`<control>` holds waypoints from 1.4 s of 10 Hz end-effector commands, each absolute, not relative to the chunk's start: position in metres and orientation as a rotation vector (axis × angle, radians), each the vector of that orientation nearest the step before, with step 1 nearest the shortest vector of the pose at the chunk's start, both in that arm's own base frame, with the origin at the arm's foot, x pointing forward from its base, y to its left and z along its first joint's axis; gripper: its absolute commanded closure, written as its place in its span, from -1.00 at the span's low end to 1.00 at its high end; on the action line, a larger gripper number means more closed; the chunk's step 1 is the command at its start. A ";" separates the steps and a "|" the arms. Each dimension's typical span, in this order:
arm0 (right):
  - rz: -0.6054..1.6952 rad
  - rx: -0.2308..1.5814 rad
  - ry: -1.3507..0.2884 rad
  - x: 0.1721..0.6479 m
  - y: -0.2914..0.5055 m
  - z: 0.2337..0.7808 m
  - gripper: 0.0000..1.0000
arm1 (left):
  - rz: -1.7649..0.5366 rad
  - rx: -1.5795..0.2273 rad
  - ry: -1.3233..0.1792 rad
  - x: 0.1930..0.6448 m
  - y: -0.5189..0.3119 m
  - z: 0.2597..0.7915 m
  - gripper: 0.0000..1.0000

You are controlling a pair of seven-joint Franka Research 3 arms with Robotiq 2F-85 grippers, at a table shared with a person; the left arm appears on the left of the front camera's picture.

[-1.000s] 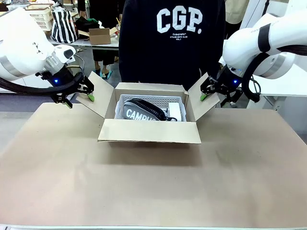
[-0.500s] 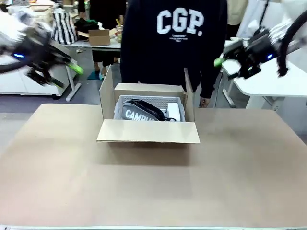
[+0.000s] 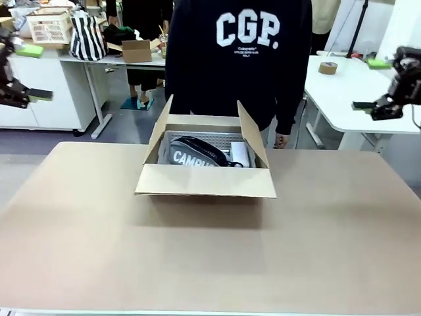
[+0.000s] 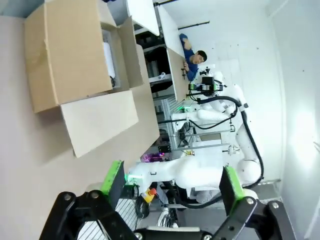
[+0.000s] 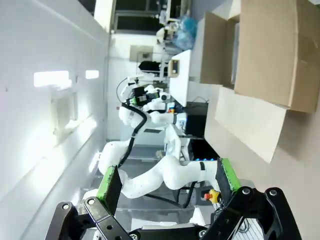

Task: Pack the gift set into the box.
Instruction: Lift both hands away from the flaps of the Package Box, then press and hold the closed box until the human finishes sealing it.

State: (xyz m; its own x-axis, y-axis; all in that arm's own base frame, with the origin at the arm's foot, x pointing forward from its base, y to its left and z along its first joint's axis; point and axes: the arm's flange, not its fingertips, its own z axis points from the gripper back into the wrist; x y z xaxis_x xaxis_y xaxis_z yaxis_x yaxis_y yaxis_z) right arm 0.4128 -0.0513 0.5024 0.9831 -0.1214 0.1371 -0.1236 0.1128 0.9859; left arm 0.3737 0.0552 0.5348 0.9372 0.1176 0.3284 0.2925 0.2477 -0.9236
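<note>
i rate packing done: campus pouch (image 3: 197, 153) inside the box (image 3: 205, 181), flaps unclosed. left claw (image 3: 33, 72) at 9 o'clock, right claw (image 3: 370, 84) at 3, both spread, empty.

Matt brown corrugated cardboard box (image 3: 205, 181); dull grey cloth pouch (image 3: 194, 153) with white printed lettering; pale perforated plastic tray (image 3: 227, 139); flat tabletop (image 3: 210, 257) of matt tan board.
</note>
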 end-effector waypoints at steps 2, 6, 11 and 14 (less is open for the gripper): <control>0.039 1.354 -0.278 0.414 -0.041 0.526 -1.00 | -0.156 -1.258 -0.406 0.370 0.042 0.554 -1.00; 0.039 1.354 -0.278 0.414 -0.041 0.526 -1.00 | -0.156 -1.258 -0.406 0.370 0.042 0.554 -1.00; 0.039 1.354 -0.278 0.414 -0.041 0.526 -1.00 | -0.156 -1.258 -0.406 0.370 0.042 0.554 -1.00; 0.039 1.354 -0.278 0.414 -0.041 0.526 -1.00 | -0.156 -1.258 -0.406 0.370 0.042 0.554 -1.00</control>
